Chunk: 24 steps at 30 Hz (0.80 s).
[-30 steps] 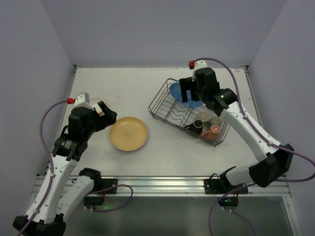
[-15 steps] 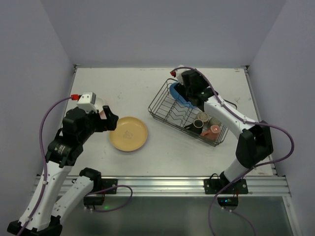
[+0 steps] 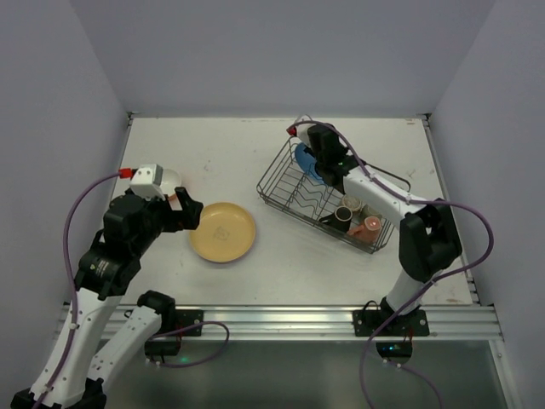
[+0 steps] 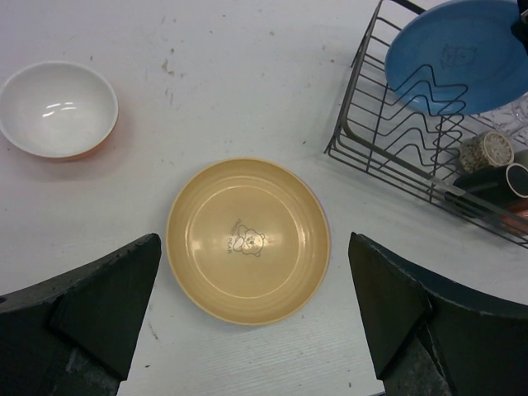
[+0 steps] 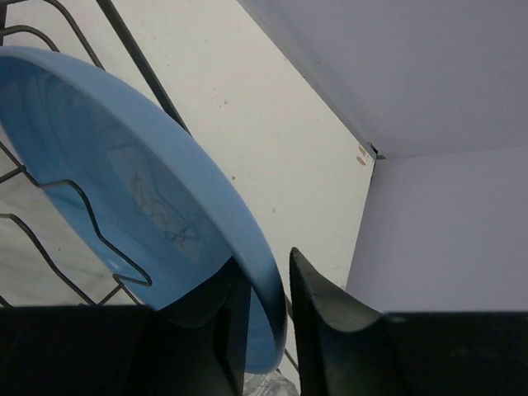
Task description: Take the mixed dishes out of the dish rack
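The dish rack point(image 3: 289, 192) stands at the right middle of the table. A light blue plate point(image 3: 303, 158) stands on edge in its far end. My right gripper point(image 3: 328, 166) reaches down onto that plate. In the right wrist view the gripper point(image 5: 268, 305) has its two fingers on either side of the blue plate's point(image 5: 124, 181) rim, closed in on it. A tan plate point(image 3: 222, 232) lies flat on the table left of the rack. My left gripper point(image 4: 256, 330) hangs open above the tan plate point(image 4: 247, 239), holding nothing. An orange bowl point(image 4: 58, 107) with a white inside sits upright further left.
The rack's near end holds a brown mug point(image 3: 341, 216), a pink mug point(image 3: 372, 225) and small olive-brown cups point(image 3: 351, 204). Wavy wire dividers point(image 5: 82, 206) cross in front of the blue plate. The back wall and right wall stand close to the rack.
My right gripper has dropped toward the rack's far end and closed its fingers around the blue plate's rim. The left arm has drawn back a little from the tan plate, still open.
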Each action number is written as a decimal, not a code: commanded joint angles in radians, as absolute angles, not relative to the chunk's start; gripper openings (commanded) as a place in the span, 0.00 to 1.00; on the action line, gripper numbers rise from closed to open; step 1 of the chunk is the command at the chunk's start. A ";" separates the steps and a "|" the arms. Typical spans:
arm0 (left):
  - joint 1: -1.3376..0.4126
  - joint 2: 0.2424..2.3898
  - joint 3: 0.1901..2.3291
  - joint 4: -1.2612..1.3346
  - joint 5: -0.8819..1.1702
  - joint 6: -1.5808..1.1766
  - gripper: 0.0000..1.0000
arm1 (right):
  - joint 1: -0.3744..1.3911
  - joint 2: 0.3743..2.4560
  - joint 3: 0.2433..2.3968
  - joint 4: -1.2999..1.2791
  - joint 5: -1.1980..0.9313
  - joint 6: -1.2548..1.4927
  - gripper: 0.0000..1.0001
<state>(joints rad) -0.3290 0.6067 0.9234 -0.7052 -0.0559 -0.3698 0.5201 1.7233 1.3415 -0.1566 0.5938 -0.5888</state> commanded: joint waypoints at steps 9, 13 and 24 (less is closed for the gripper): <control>-0.334 0.618 0.916 -0.693 -0.054 -0.342 1.00 | 0.531 1.658 1.332 -0.054 0.663 -0.669 0.04; -0.334 0.624 0.917 -0.693 -0.054 -0.345 1.00 | 0.540 1.635 1.321 -0.028 0.670 -0.693 0.03; -0.334 0.650 0.913 -0.675 -0.046 -0.377 1.00 | 0.566 1.508 1.324 -0.011 0.715 -0.788 0.00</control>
<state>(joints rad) -0.3290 0.6411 0.9180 -0.7048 -0.0559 -0.3744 0.5587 1.6062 1.3018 -0.0906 0.6384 -0.7097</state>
